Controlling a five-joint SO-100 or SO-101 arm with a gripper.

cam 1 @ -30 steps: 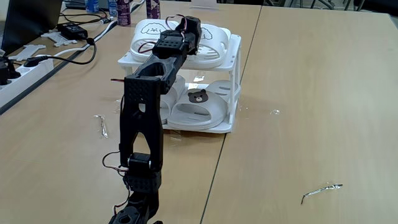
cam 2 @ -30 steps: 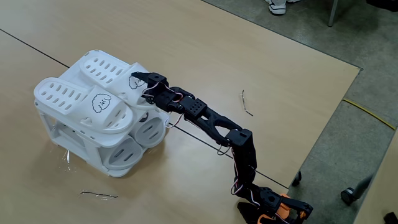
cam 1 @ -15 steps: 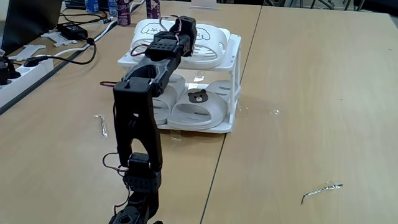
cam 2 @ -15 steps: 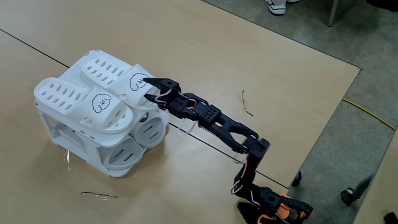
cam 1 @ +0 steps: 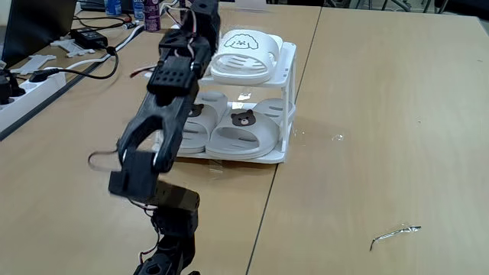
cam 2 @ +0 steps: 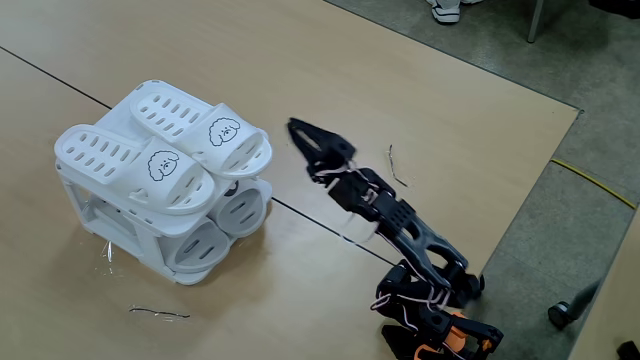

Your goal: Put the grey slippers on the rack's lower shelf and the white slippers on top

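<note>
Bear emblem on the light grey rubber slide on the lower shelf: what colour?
Dark grey, nearly black, on the light grey rubber slide; clearest in a fixed view.

matt rubber white slippers (cam 2: 150,150), glossy (plastic) rack (cam 1: 289,99)

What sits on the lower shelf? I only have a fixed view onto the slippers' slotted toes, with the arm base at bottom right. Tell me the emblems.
Observer: In a fixed view from the strap side, a grey slipper on the lower shelf shows a dark bear face.
Operator: Check its partner.
Observer: The second grey slipper lies beside it, on its left in that view; the arm partly covers it.
Operator: Report what's behind the rack.
Observer: Bottles stand beyond the rack, at the table's far edge.
</note>
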